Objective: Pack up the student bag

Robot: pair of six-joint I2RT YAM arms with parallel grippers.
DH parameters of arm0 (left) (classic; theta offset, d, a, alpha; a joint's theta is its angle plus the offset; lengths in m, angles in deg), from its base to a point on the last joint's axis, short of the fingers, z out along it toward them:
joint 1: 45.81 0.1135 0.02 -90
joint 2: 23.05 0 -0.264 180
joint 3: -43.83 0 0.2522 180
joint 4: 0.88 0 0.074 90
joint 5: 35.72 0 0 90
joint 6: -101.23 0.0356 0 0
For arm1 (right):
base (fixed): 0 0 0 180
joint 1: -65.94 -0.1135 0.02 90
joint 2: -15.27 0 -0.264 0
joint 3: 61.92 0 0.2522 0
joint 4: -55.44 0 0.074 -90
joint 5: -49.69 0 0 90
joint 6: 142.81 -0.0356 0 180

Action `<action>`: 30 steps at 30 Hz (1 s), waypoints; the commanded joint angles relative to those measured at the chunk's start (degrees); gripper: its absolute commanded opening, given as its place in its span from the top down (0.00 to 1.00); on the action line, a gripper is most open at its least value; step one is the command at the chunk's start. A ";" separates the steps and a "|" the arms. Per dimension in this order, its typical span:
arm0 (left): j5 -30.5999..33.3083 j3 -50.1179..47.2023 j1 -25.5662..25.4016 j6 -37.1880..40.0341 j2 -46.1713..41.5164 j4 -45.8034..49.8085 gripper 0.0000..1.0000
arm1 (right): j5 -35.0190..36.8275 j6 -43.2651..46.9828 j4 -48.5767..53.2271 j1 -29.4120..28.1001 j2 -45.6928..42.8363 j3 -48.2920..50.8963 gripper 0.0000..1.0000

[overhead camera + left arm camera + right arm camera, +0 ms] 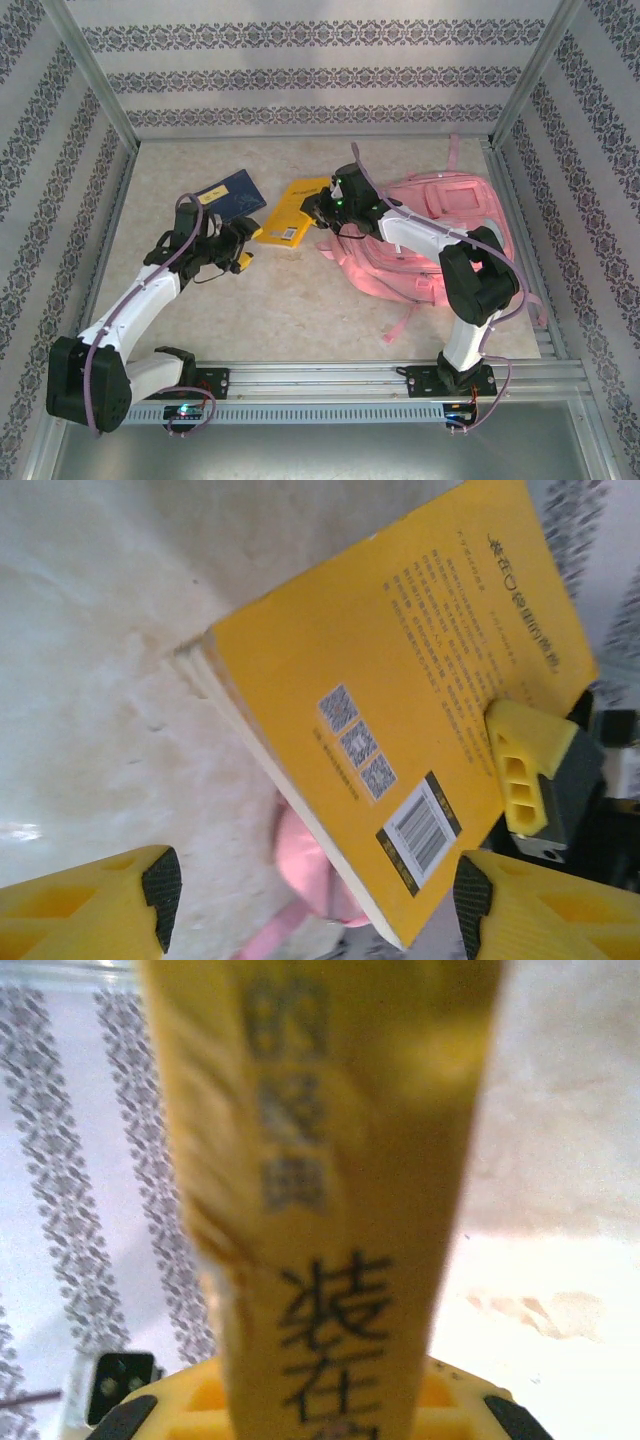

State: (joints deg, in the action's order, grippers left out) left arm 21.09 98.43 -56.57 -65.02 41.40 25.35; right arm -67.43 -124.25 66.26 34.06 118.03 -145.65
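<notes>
Student bag (455, 195): rumpled pink fabric; tilted yellow book (285, 222)

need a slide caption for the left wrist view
The right gripper pinches the tilted yellow book by its edge while the left gripper stands open near its barcode corner.

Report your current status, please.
Left end effector open. Right end effector shut on yellow paperback book. Large pink fabric backpack beside it. Flat blue book aside.

I am looking down from above on the whole table (300, 300); both wrist cameras are closely sharing the book (400, 710).
</notes>
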 commanded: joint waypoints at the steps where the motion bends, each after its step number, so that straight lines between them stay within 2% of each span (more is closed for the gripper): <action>1: 1.67 -1.17 -0.05 -13.99 -1.01 -11.87 0.24 | 5.71 -9.42 -11.02 0.06 -3.54 -1.71 1.00; 7: 6.91 0.32 -2.54 -19.26 0.54 -20.09 0.23 | 11.25 -18.83 -20.89 -0.28 -4.30 -0.25 1.00; 14: 9.90 3.49 -2.71 -20.96 6.31 -28.95 0.24 | 13.94 -21.72 -25.97 -2.20 -4.68 -0.95 1.00; 20: 9.27 6.98 -2.72 -20.64 10.39 -33.59 0.33 | 14.78 -23.10 -28.53 -2.73 -5.07 0.48 1.00; 25: 8.90 6.14 -2.50 -21.24 11.09 -35.12 0.41 | 15.68 -23.21 -29.12 -2.59 -6.26 2.35 1.00; 30: 8.67 5.25 -2.31 -21.49 10.23 -35.14 0.46 | 16.69 -23.55 -29.05 -1.62 -7.46 4.11 1.00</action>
State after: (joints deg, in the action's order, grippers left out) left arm 29.50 103.52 -58.85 -85.32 52.24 -5.62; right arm -49.77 -147.58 43.22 32.79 114.51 -141.70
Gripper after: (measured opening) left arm 0.545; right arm 0.181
